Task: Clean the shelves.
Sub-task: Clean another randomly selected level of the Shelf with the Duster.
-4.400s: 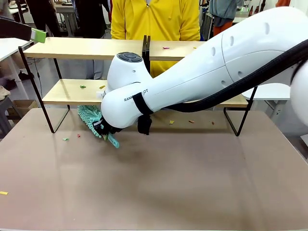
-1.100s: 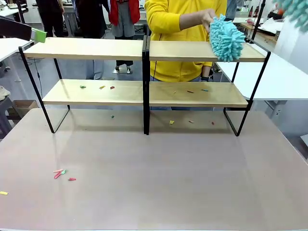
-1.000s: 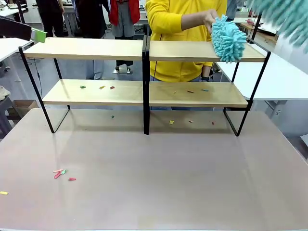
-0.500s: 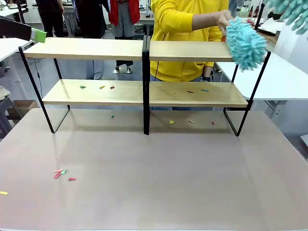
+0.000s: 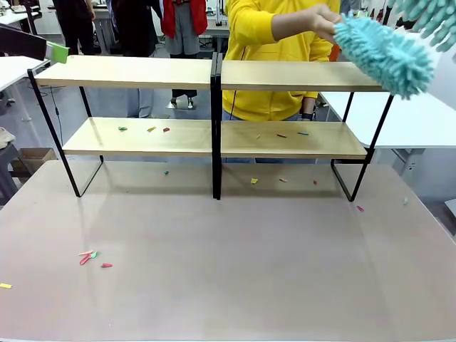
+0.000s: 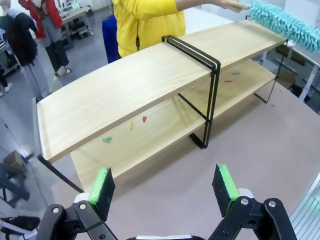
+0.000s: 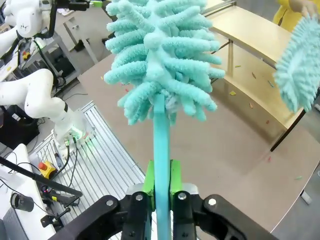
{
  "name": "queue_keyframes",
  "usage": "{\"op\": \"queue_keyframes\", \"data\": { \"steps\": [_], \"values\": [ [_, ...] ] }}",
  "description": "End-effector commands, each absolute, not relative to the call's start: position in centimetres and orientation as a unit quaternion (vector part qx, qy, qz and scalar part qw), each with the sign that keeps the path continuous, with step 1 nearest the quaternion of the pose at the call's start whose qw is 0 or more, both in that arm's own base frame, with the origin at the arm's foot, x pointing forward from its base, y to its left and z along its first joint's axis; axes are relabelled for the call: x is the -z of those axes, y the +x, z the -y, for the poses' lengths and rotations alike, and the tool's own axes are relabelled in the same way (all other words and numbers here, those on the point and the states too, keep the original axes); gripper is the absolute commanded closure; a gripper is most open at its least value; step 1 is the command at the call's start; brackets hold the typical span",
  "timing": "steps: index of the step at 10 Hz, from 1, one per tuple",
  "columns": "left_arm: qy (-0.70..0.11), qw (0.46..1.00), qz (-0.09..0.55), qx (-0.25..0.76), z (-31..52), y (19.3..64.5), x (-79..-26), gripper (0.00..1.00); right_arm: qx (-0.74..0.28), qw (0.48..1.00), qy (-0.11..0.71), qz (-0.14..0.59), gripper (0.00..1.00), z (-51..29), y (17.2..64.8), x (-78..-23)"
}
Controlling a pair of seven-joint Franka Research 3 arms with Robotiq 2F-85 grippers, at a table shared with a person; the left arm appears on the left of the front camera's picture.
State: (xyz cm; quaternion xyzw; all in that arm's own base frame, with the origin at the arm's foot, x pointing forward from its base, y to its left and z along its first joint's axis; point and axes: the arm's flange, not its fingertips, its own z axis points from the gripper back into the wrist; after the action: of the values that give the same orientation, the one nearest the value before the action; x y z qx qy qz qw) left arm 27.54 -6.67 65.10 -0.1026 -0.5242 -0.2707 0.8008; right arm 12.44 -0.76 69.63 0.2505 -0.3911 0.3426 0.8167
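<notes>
The shelves (image 5: 128, 71) are seen standing on the far part of the table (image 5: 249, 285), with the black feet of the frame set on its grey-brown top; a person in a yellow top is placed behind them. The left hand (image 6: 162, 187) is held released, its green pads spread wide apart and nothing between them; it is raised off the table, near the left end of the shelves and apart from them. The right hand (image 7: 161, 180) is clenched on the straight handle of a turquoise duster (image 7: 160, 50), whose fluffy head is carried upright above the pads, off to the right of the shelves and clear of them. A second duster (image 5: 385, 53) is gripped in the person's hand (image 5: 324, 21) and is laid across the right end of the upper right board, its head reaching past the frame; whether the wood is touched cannot be told. Small coloured scraps (image 5: 149, 129) are scattered on the lower left board; more are seen on the lower right board, on the table under the shelves, and in a little cluster (image 5: 89, 255) towards the table's front left.
</notes>
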Motion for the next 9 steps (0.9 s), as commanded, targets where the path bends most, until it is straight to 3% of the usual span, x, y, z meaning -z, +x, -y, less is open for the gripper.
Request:
{"op": "queue_keyframes", "data": {
  "steps": [1,2,4,6,8,9],
  "values": [
    [-0.104,0.801,0.526,0.267,6.7,27.5,-64.8,0.0,-0.35,0.808,0.259,0.396,1.0,1.2,11.9,-70.1],
    [-0.104,0.801,0.526,0.267,6.7,27.5,-64.8,0.0,-0.343,0.817,0.25,0.391,0.88,0.8,12.4,-69.6],
    [-0.104,0.801,0.526,0.267,6.7,27.5,-64.8,0.0,-0.419,0.814,0.241,0.323,0.88,-3.1,13.0,-65.8],
    [-0.104,0.801,0.526,0.267,6.7,27.5,-64.8,0.0,-0.448,0.839,0.254,0.173,0.88,-6.1,14.6,-60.3],
    [-0.104,0.801,0.526,0.267,6.7,27.5,-64.8,0.0,-0.473,0.868,0.15,-0.014,0.88,-6.3,13.7,-56.4],
    [-0.104,0.801,0.526,0.267,6.7,27.5,-64.8,0.0,-0.416,0.888,0.168,0.1,0.88,-4.4,13.3,-59.8]
  ]
}}
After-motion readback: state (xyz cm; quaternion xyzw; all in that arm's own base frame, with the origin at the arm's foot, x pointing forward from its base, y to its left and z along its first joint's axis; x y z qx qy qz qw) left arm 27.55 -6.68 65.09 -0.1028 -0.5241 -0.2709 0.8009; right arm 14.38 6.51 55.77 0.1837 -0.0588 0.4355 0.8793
